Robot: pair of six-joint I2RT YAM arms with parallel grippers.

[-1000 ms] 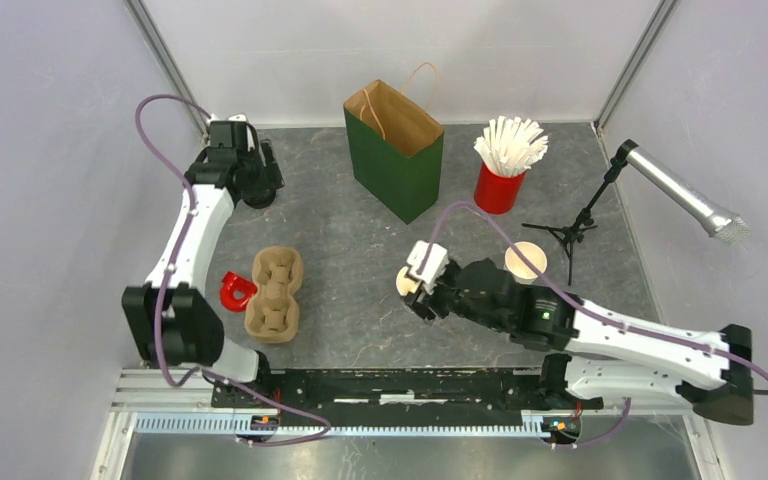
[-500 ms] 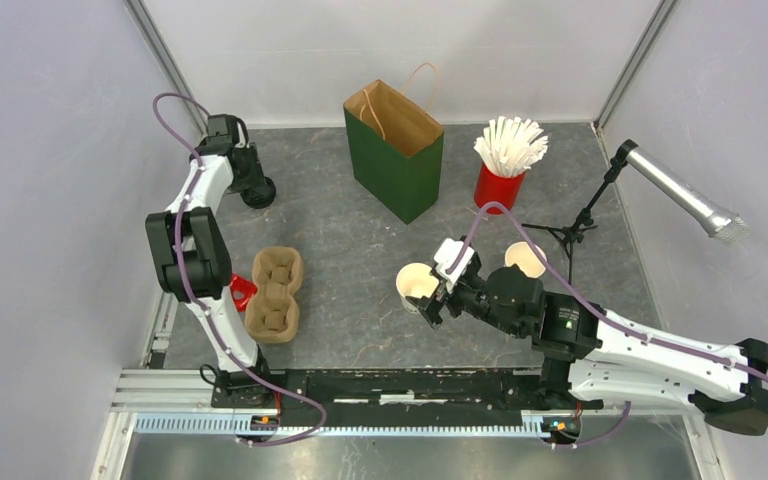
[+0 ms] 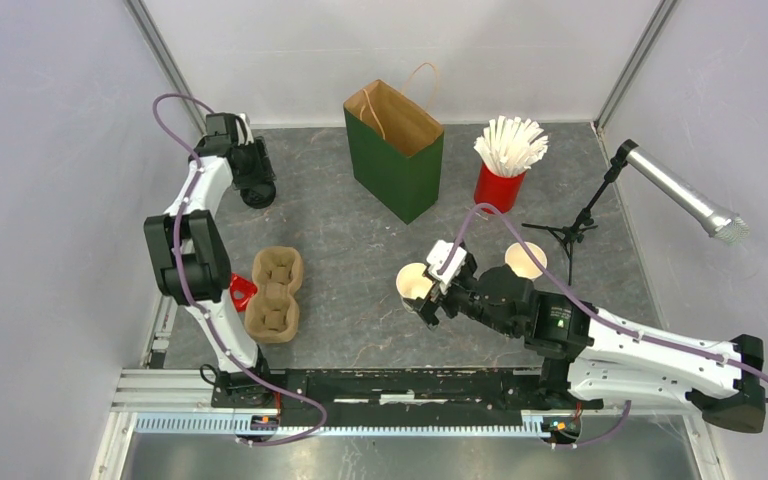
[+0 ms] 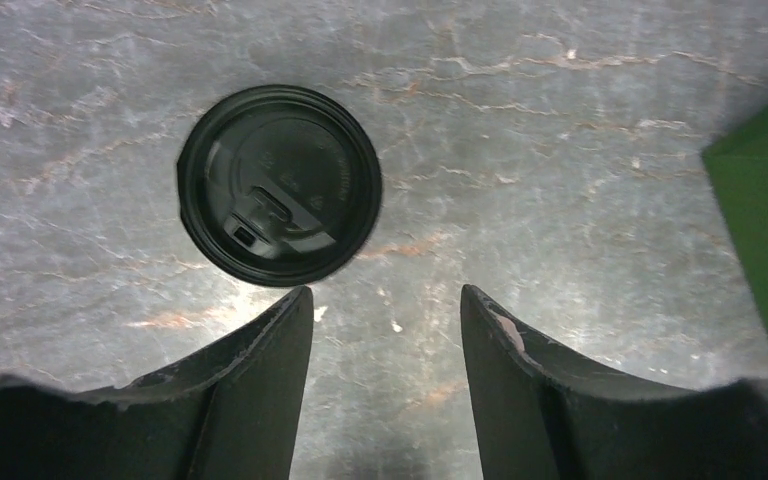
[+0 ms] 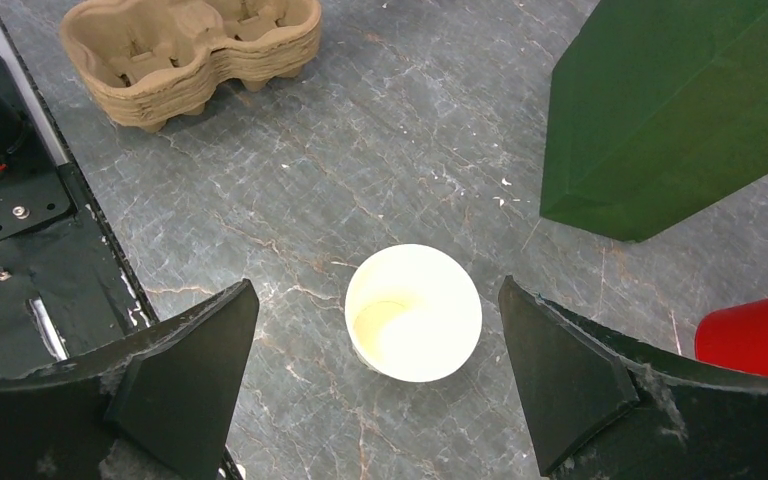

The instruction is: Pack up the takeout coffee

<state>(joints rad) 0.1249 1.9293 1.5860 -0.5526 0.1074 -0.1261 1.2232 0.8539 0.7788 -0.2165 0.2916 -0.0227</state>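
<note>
Standing lidless: two white paper cups, tan inside, both upright on the grey surface (image 3: 340, 250). The first cup (image 5: 413, 312) is near the middle and the second cup (image 3: 526, 260) is to its right, apart from it.
Black lid (image 4: 280, 185): lies flat on the surface at the far left, sip hole up, just ahead of the left fingertips without touching them.
Right gripper (image 5: 375, 285): spread wide above the first cup, one finger to each side, clear of its rim.
Left gripper (image 4: 385, 295): parted, with only bare surface in the gap.
Green paper bag (image 3: 396, 160): upright at the back, mouth open, well apart from both cups.
Pulp cup carrier (image 3: 274, 293): on the surface, left of the first cup.
Red cup of white straws (image 3: 500, 185): just right of the bag.
</note>
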